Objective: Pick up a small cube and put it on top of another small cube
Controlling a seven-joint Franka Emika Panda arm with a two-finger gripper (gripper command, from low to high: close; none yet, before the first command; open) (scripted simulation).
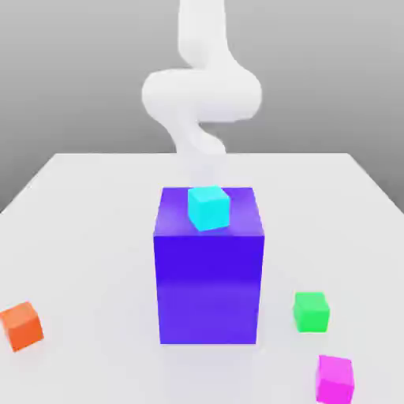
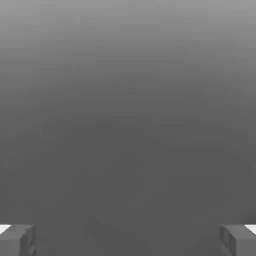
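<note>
With my claw (image 2: 128,240) spread wide and empty, well away from the small magenta-pink cube (image 1: 335,379) lying near the small bright green cube (image 1: 312,311), I risk clipping the big blue-purple block (image 1: 209,268) between while reaching.

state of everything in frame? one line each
pink cube: on the table, free, beside the green cube, not touching.
green cube: on the table, nothing on it.
cyan cube: on top of the blue block.
blue block: upright on the table.
orange cube: on the table, alone.
gripper: open, holding nothing.
</note>
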